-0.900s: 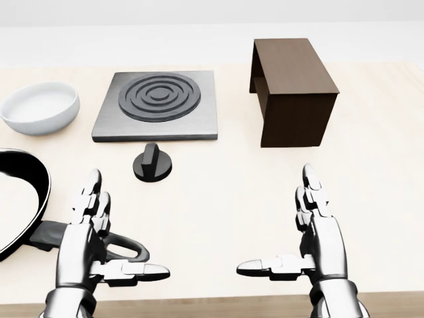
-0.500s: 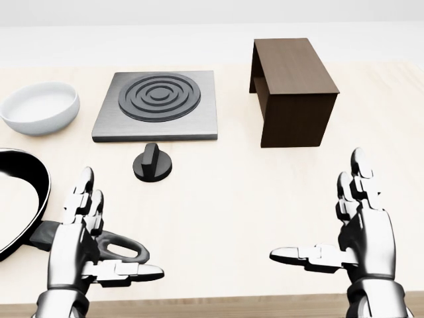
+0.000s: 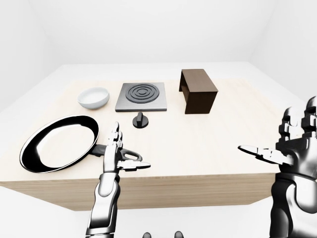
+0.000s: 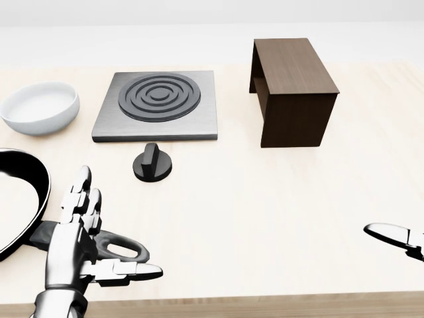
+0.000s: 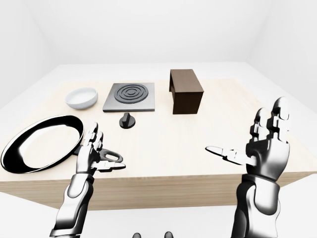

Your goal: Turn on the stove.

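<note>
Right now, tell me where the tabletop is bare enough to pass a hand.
Bare wood runs from the knob rightward below the brown box to the table's right edge. Crowded: the left side, with bowl, pan, stove plate and left hand.

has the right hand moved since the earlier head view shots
Yes. The right hand has swung toward the right edge of the head view, away from the knob and brown box, which have not shifted. Only its thumb tip shows there now.
</note>
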### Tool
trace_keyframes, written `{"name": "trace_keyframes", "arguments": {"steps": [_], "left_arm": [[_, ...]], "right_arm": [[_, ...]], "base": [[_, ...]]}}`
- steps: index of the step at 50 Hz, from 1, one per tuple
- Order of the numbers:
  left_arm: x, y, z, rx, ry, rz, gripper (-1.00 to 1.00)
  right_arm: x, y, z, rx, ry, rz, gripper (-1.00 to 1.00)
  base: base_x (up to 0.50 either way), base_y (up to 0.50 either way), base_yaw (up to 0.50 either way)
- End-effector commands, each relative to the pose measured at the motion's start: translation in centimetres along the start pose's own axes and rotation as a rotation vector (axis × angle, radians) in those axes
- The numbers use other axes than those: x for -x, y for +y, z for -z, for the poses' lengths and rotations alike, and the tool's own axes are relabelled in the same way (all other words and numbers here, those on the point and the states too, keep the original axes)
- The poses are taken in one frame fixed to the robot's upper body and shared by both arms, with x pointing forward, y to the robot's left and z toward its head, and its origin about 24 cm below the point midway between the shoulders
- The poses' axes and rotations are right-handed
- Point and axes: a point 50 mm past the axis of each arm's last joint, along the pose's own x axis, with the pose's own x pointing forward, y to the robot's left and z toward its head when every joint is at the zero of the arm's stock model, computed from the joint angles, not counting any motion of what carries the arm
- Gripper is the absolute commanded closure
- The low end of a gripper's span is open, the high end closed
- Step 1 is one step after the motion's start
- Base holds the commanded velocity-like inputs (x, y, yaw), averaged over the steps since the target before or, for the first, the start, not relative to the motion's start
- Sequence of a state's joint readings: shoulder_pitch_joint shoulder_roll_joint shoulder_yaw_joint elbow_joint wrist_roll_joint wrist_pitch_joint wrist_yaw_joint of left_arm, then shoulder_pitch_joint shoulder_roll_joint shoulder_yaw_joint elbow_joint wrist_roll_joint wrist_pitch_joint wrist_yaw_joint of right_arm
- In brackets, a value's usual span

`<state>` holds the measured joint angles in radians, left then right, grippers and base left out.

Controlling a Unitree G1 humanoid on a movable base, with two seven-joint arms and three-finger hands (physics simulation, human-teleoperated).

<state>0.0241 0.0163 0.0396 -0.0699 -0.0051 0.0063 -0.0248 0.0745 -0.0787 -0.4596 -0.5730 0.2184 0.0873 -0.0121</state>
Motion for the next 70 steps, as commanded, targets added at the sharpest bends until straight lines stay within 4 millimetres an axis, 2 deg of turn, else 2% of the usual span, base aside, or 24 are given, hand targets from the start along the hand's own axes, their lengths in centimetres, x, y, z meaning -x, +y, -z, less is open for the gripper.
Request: {"name": "trace_keyframes", "arguments": {"steps": [1,4,6,50,61,70], "left_arm": [[-0.1,0.0,0.2,0.002,0.004,-0.003,-1.00],[-0.1,0.0,0.2,0.002,0.003,-0.003,-1.00],[0.0,0.0,0.1,0.002,0.002,-0.002,-1.00],[0.0,-0.1,0.3,-0.002,0.006,-0.004,-1.00],[-0.3,-0.6,0.2,-0.008,0.001,0.005,-1.00],[-1.6,-0.9,-0.7,-0.008,-0.014,0.009,-1.00]], "right_arm": [[-0.1,-0.8,-0.9,0.011,-0.038,0.028,-1.00],[0.0,-0.7,-1.3,0.010,-0.056,0.022,-1.00],[-0.1,-0.8,-0.9,0.009,-0.039,0.022,-1.00],[0.1,-0.7,-1.2,0.003,-0.049,-0.001,-1.00],[0.3,-0.8,-1.2,-0.019,-0.045,-0.002,-1.00],[0.3,-0.5,-0.9,-0.020,-0.033,-0.014,-1.00]], "base": [[0.00,0.00,0.00],[0.05,0.00,0.00],[0.21,0.00,0.00],[0.28,0.00,0.00],[0.03,0.00,0.00],[0.00,0.00,0.00]]}}
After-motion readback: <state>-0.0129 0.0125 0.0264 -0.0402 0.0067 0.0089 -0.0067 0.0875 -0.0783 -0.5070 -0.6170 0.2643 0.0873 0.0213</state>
